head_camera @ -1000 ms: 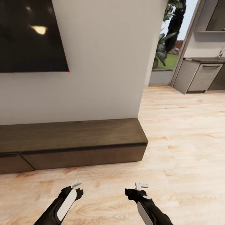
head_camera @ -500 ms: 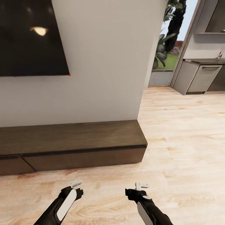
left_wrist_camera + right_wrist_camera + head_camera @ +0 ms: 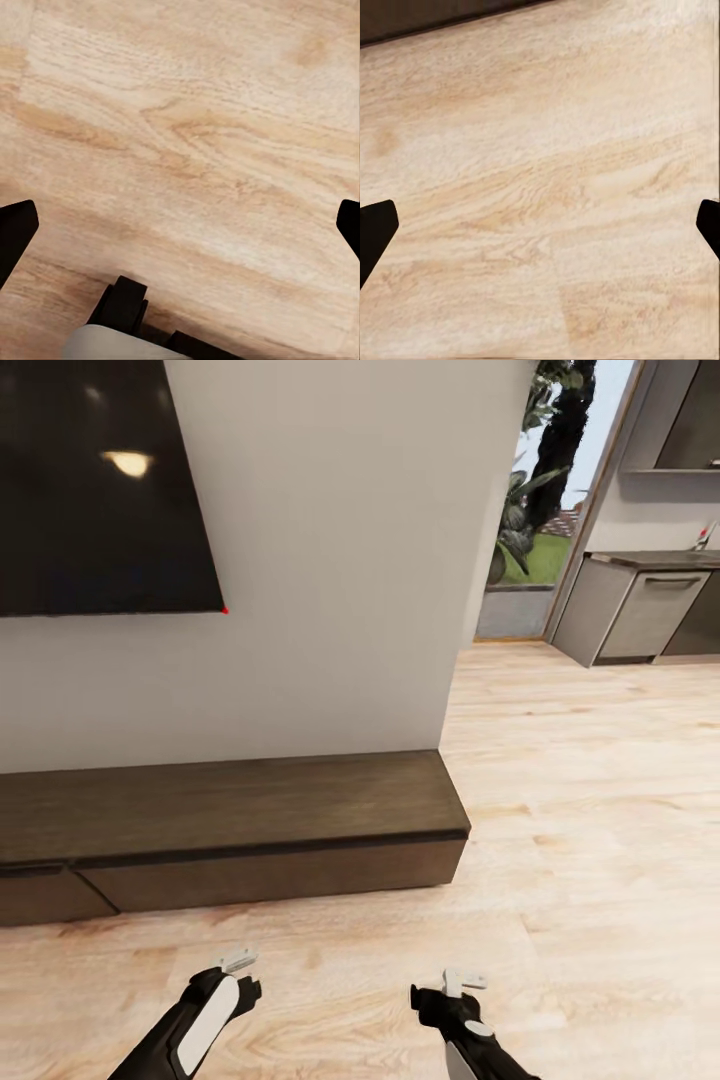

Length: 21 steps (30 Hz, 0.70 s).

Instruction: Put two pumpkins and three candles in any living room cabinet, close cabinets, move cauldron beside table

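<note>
- Two grippers, left (image 3: pixel 240 961) and right (image 3: pixel 464 980), hang spread wide and empty over the wood floor (image 3: pixel 600 810).
- Dark cabinet (image 3: pixel 230 830) stands closed against the wall (image 3: pixel 340 560).

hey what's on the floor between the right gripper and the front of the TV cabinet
Nothing: in the head view only bare wooden floor lies between the right gripper and the cabinet. The right wrist view shows the same bare boards.
</note>
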Motion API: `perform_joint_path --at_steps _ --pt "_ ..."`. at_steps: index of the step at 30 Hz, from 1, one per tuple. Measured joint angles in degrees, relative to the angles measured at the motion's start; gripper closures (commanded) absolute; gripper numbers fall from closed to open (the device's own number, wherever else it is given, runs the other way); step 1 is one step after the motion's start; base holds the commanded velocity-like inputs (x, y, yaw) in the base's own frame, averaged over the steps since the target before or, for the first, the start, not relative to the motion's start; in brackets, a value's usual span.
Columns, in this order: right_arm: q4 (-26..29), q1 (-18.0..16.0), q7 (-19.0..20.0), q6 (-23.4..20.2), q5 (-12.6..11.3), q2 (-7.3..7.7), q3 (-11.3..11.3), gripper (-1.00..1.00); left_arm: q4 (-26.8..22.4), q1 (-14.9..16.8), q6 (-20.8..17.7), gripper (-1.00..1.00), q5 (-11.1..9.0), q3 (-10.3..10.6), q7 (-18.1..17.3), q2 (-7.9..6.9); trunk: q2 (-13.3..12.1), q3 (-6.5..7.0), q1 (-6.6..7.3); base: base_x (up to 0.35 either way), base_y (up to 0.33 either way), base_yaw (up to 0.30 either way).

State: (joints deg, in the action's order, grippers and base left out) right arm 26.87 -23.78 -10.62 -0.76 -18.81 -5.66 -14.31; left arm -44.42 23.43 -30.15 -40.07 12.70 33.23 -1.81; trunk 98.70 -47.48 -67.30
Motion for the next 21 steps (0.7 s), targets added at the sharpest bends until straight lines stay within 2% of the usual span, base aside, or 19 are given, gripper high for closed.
perform_joint_path --at_steps 3,6,8,11,13,16,18,21 --pt "-6.1 0.0 0.1 3.8 0.0 0.00 0.0 -1.00 0.7 0.0 0.2 -1.00 0.1 0.1 -0.5 -0.02 -1.2 0.54 0.66 0.000 0.000 0.000" --pt "-10.1 0.0 0.2 5.4 0.2 0.06 0.0 -1.00 4.8 0.0 2.5 -1.00 0.3 0.4 -0.7 -0.01 -2.4 1.08 1.32 0.000 0.000 0.000" --pt "-12.4 0.0 0.1 6.0 0.2 0.16 -0.1 -1.00 9.7 0.0 5.3 -1.00 0.5 0.6 -1.1 0.02 -3.2 1.43 1.76 0.000 0.000 0.000" --pt "-18.4 0.0 0.1 7.5 0.1 0.27 0.0 -1.00 19.0 0.0 10.5 -1.00 1.2 1.8 -3.5 0.03 -4.4 1.97 2.42 0.000 0.000 0.000" --pt "-22.8 0.0 0.0 10.2 0.1 0.49 0.0 -1.00 22.8 0.0 12.0 -1.00 2.4 3.3 -5.8 -0.11 -5.2 2.33 2.86 0.000 0.000 0.000" --pt "-26.5 0.0 0.0 13.4 0.0 0.94 -0.1 -1.00 26.5 0.0 13.8 -1.00 3.9 4.1 -7.9 -0.47 -6.4 2.87 3.51 0.000 0.000 0.000" --pt "-28.2 0.5 -0.1 15.1 -0.1 1.16 -0.2 -1.00 31.1 0.0 17.8 -1.00 5.0 4.4 -9.8 -0.88 -7.2 3.23 3.95 0.000 0.000 0.000" --pt "-28.9 2.2 -0.3 15.9 -0.1 1.21 -0.2 -1.00 36.6 0.0 23.4 -1.00 5.4 4.6 -12.7 -1.17 -8.4 3.76 4.61 0.000 0.000 0.000"
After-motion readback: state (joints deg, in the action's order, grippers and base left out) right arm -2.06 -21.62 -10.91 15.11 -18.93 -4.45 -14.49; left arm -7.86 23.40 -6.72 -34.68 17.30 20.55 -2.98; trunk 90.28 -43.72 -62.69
